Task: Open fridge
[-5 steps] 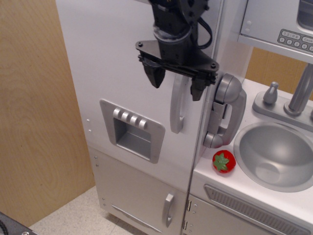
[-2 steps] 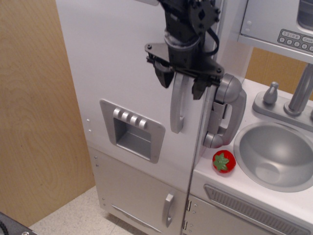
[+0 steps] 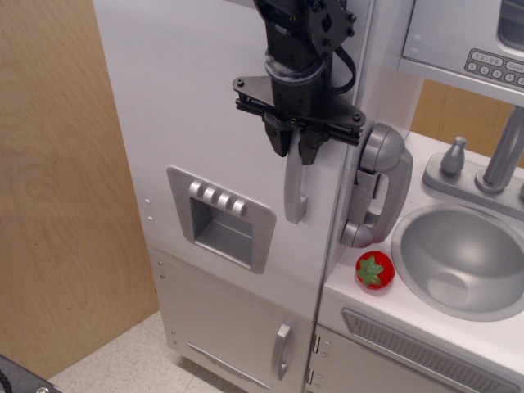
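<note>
Fridge (image 3: 213, 123): tall white unit; we take it as our landmark. Its large door appears shut, flush with the body.

Handle (image 3: 295, 184): long, silver, vertical, on the right part of the fridge door.

Gripper (image 3: 295, 139): black, pointing down at the upper end of the handle. We see its two fingers (image 3: 279, 135) drawn close together, pinching the top of the handle between them, one finger on each side.

Dispenser panel (image 3: 221, 217): grey, recessed, on the fridge door, left of and slightly below the handle.

Smaller door (image 3: 237, 327): below the large door, with a short silver handle.

Toy phone (image 3: 378, 184): silver, mounted just right of the fridge's edge, beside the gripper.

Strawberry (image 3: 375, 270): red with green top, on the counter right of the fridge, below the phone.

Sink (image 3: 458, 258): grey basin, further right of the fridge.

Microwave (image 3: 467, 41): grey, with buttons, up and right of the fridge.
</note>
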Robot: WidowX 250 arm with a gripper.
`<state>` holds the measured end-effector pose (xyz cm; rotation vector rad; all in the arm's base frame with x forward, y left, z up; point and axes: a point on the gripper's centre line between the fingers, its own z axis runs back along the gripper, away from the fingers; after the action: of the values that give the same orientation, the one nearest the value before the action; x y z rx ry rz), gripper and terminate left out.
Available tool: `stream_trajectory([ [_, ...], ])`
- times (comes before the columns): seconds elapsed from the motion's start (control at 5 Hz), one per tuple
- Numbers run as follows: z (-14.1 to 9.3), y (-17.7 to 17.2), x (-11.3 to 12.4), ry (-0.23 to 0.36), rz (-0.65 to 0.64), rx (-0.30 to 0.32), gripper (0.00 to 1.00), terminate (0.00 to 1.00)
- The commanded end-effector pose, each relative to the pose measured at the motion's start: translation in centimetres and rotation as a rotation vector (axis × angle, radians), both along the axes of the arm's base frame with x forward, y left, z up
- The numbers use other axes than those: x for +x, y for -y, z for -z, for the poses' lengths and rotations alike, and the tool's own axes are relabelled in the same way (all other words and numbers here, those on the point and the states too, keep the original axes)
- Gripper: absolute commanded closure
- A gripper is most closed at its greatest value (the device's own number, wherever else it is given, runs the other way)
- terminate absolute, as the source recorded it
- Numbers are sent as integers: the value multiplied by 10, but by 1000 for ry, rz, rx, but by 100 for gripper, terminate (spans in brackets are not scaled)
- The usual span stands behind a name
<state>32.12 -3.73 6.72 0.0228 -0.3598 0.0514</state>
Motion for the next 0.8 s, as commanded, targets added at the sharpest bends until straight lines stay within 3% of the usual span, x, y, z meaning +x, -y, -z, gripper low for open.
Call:
stream_trajectory([
  [0.0,-25,-14,-44,21,47,-16,100,0],
  [0.2,-31,-24,-74,-22,87,5,100,0],
  [0.4,-34,-18,-94,-94,103,-3,0,0],
  [0.6,-37,7,-116,-154,206,-3,0,0],
])
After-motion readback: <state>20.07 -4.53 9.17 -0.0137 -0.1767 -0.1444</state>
